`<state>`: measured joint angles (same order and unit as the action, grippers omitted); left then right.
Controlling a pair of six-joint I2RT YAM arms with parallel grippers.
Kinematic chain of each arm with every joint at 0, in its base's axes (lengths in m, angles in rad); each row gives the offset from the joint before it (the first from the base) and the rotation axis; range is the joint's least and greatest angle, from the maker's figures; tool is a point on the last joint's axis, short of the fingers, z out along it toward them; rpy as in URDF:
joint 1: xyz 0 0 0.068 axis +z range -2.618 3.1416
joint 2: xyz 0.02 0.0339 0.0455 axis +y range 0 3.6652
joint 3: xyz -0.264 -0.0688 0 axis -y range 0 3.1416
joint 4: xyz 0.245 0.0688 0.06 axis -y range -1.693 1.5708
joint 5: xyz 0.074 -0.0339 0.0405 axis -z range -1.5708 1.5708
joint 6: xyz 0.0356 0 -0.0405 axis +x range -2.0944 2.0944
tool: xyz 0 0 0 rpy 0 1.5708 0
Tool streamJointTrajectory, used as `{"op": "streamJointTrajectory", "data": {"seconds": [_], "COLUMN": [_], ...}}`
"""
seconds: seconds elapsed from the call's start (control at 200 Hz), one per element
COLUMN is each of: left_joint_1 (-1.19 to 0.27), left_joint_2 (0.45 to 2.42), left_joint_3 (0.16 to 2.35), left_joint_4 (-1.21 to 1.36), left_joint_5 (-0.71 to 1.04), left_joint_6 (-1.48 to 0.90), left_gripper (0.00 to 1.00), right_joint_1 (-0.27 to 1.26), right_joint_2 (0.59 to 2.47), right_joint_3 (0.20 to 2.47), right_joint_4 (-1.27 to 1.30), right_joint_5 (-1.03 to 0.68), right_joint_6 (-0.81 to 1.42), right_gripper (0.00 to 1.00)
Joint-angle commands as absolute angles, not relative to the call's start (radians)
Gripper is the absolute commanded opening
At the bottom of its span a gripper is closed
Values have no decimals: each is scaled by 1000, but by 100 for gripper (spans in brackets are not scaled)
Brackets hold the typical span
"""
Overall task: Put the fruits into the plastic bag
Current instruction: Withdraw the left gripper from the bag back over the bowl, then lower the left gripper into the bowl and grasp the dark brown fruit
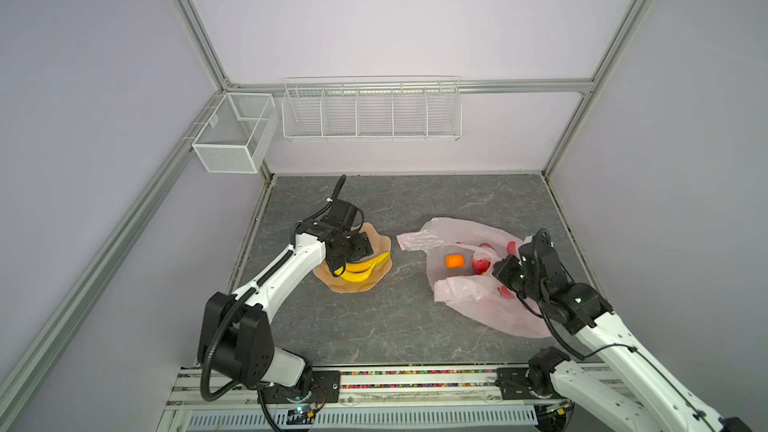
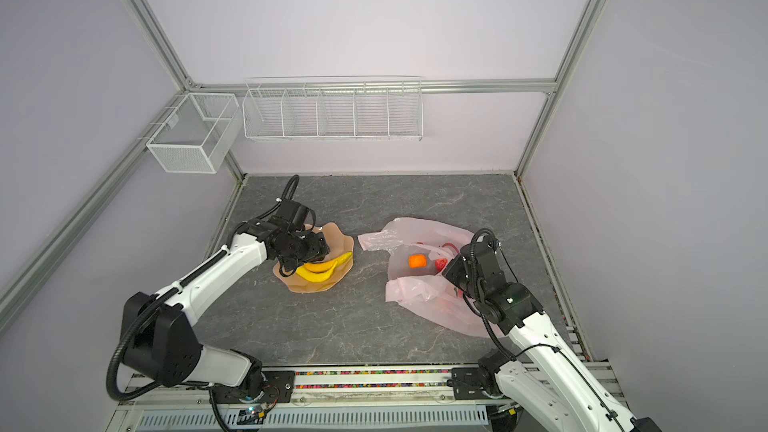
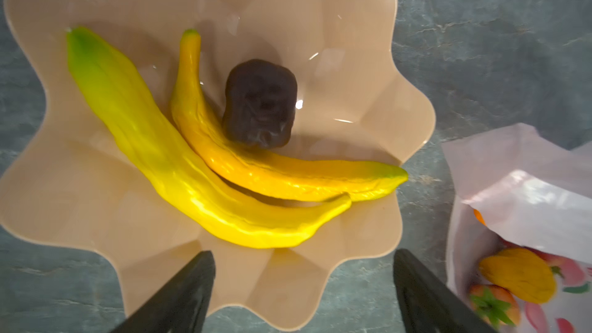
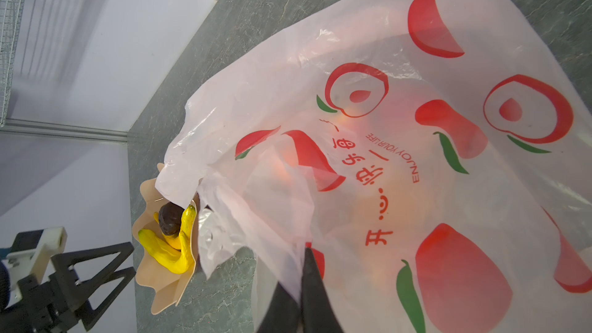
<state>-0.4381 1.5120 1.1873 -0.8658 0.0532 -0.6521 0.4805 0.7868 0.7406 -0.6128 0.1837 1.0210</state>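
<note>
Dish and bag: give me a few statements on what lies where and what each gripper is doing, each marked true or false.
1. The dish holds two bananas and a dark purple fruit. True.
2. The left gripper is shut on a banana. False: its jaws stand open above the dish and hold nothing.
3. An orange fruit lies inside the plastic bag. True.
4. The right gripper hangs open, clear of the bag. False: it is shut, pinching the bag's film at its opening.
</note>
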Motion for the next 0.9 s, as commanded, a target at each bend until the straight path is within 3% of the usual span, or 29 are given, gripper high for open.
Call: {"op": "streamJointTrajectory", "data": {"seconds": [0.0,0.22,0.8,0.895], "left_joint_1": [-435,-434,-431,-430], "left_joint_2": [1595,1751,1938,1958], "left_joint_3": [1261,1340,1394,1396], "left_joint_4": [-957,-965,-884,-876], "left_joint_5": [-23,-85,-146,-145], "left_joint_6": [-516,-479,-448,-444], "left_gripper": [87,82,75,68], "right_joint_1": [486,485,486,486], "right_joint_2": [786,791,819,828], "right_joint_3": [755,767,767,770], "right_joint_4": [-622,-623,-607,-602], "right_joint_5": [191,192,186,185], "right_joint_6": [1022,1021,1017,1016], "right_gripper": [8,8,9,9]}}
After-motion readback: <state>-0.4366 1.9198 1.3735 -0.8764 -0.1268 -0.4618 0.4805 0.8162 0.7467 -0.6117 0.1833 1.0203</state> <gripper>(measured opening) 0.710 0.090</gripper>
